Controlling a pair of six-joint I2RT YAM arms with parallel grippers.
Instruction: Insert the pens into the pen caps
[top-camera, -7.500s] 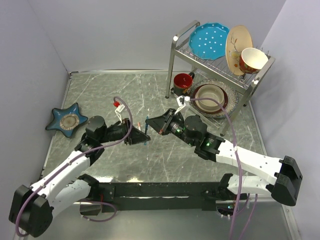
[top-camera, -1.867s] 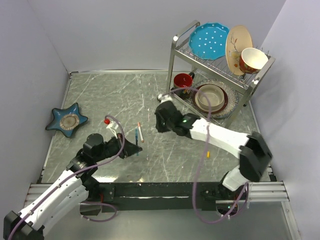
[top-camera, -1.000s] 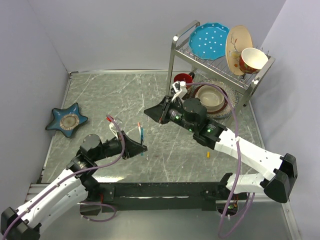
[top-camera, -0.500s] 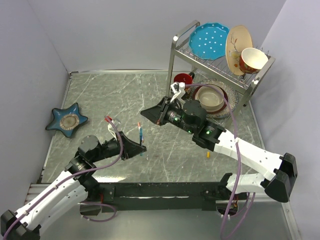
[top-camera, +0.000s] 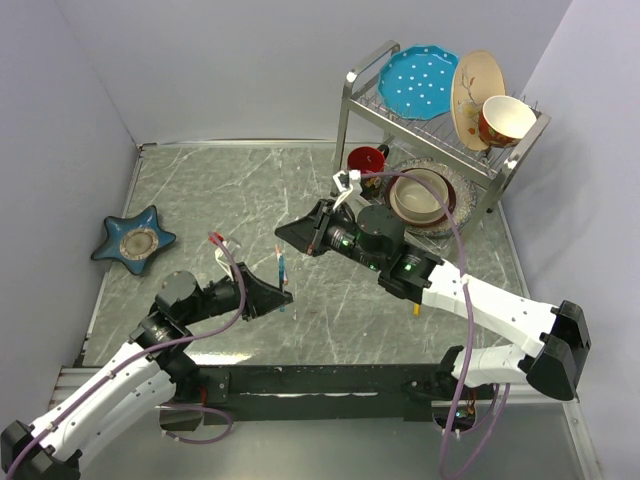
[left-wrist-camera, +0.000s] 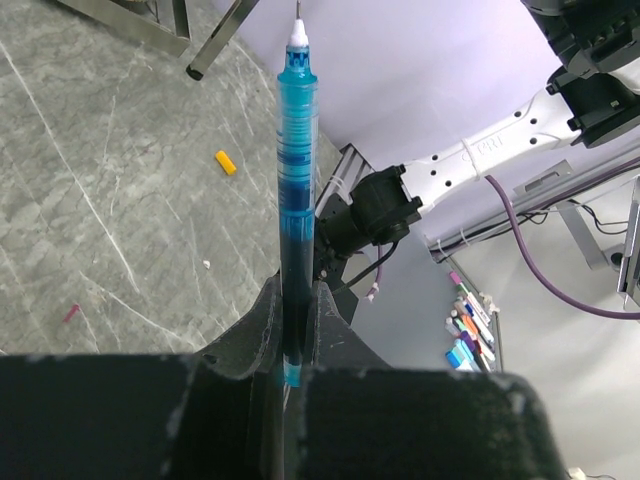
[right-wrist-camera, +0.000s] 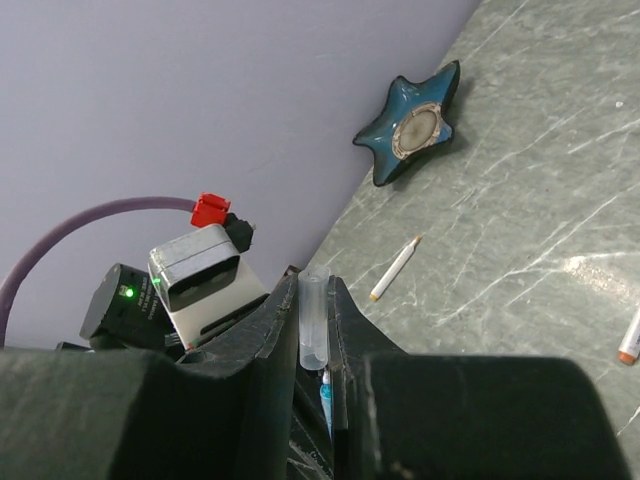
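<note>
My left gripper (top-camera: 284, 296) (left-wrist-camera: 298, 300) is shut on a blue-teal pen (left-wrist-camera: 298, 190) and holds it upright with its white tip up; the pen also shows in the top view (top-camera: 285, 272). My right gripper (top-camera: 284, 231) (right-wrist-camera: 315, 300) is shut on a short clear pen cap (right-wrist-camera: 313, 320), open end outward, just above and behind the pen's tip (right-wrist-camera: 325, 385). A white pen (right-wrist-camera: 396, 270) lies on the table beyond. A yellow-orange cap (top-camera: 416, 308) (left-wrist-camera: 227, 162) lies on the table under the right forearm.
A blue star-shaped dish (top-camera: 135, 240) (right-wrist-camera: 415, 125) sits at the left. A metal dish rack (top-camera: 440, 110) with plates, bowls and a red mug stands at the back right. Another pen end (right-wrist-camera: 630, 340) shows at the right edge of the right wrist view.
The right gripper has moved left and a little toward the front, closer over the upright blue pen. The left gripper holds the pen still.
</note>
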